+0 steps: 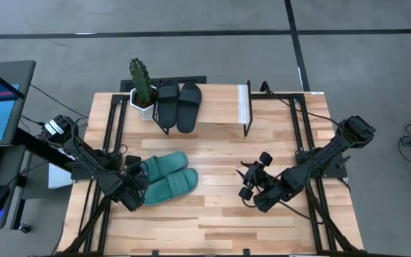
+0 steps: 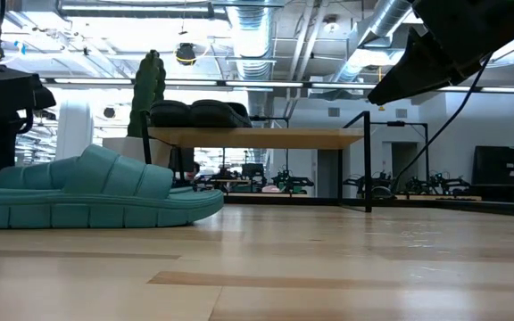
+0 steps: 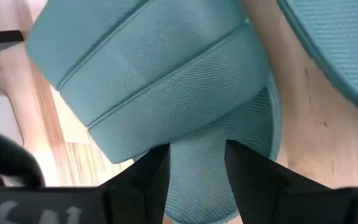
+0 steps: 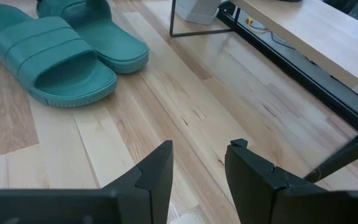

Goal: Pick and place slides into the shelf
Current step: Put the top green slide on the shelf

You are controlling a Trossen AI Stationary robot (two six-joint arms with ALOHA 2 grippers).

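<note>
On the left side of the pale wooden tabletop (image 1: 212,221): left gripper (image 1: 135,191) down at the toe end of the farther teal-green rubber slide (image 1: 168,187), fingers (image 3: 143,183) a little apart and hovering right over the footbed just in front of the wide ribbed strap. Not clamped on anything, from the look of the left wrist view. Second teal-green slide (image 1: 164,165) right beside the first, touching or nearly so, both flat on the table, toes pointing opposite ways.

Further back, toward the middle: low shelf with thin black metal frame and light wood panel (image 1: 223,107), already carrying the matte black pair of slides (image 1: 179,106) side by side on its left part. Green cactus in a white pot (image 1: 142,89) just left of that pair, at the shelf's end.

Over on the right: right gripper (image 1: 252,182) hanging over bare table, well apart from the teal pair, jaws open with nothing between them.
</note>
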